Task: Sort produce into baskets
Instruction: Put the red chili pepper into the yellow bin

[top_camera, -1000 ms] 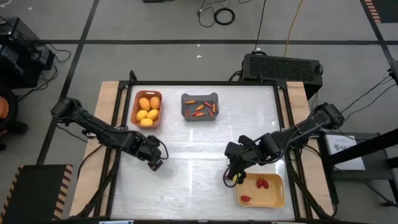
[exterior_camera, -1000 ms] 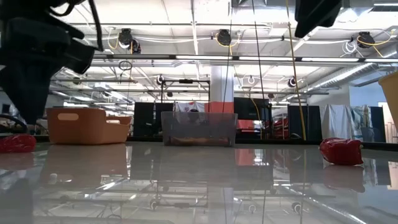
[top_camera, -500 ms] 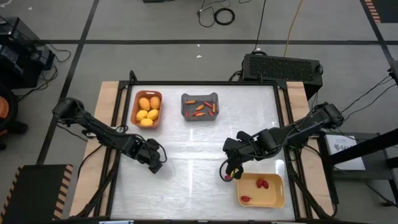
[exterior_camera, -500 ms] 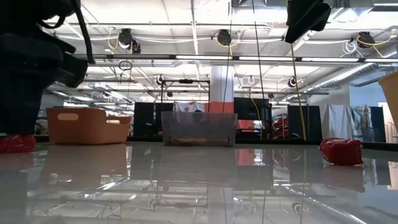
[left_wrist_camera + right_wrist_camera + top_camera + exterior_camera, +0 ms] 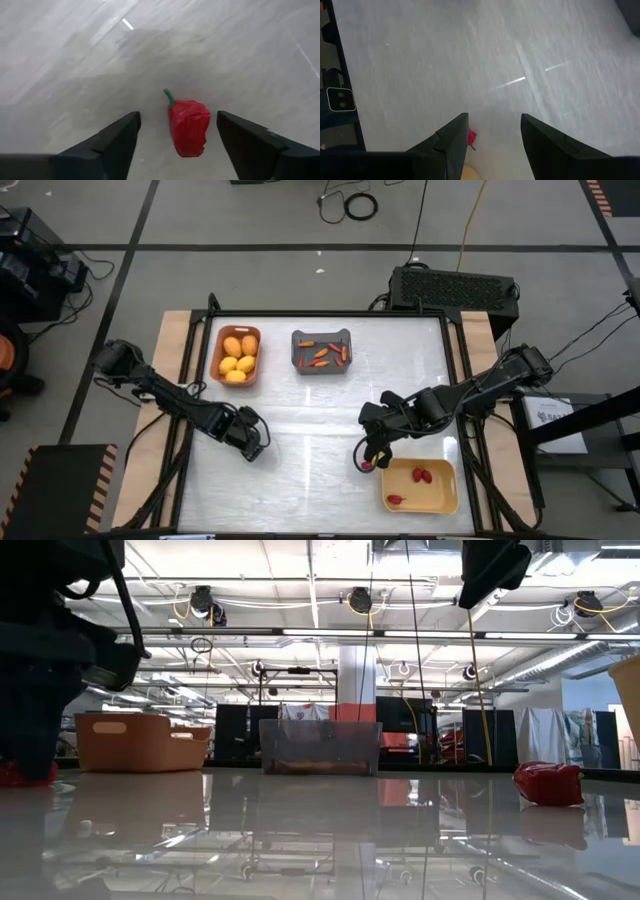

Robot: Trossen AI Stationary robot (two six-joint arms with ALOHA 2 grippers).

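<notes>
Left claw (image 5: pixel 175 145) lower now, agape astride red pepper (image 5: pixel 189 127); right claw (image 5: pixel 492 135) open, empty.

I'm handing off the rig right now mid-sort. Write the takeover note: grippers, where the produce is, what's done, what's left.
Left gripper: open, low over a red pepper on the table, not yet gripped.
Right gripper: open, by the pale yellow basket, a small red piece on the table beside it.
Done: yellow fruits in the orange basket, slim peppers in the grey basket, three red pieces in the pale yellow basket.
Left: those two loose red items.
</notes>
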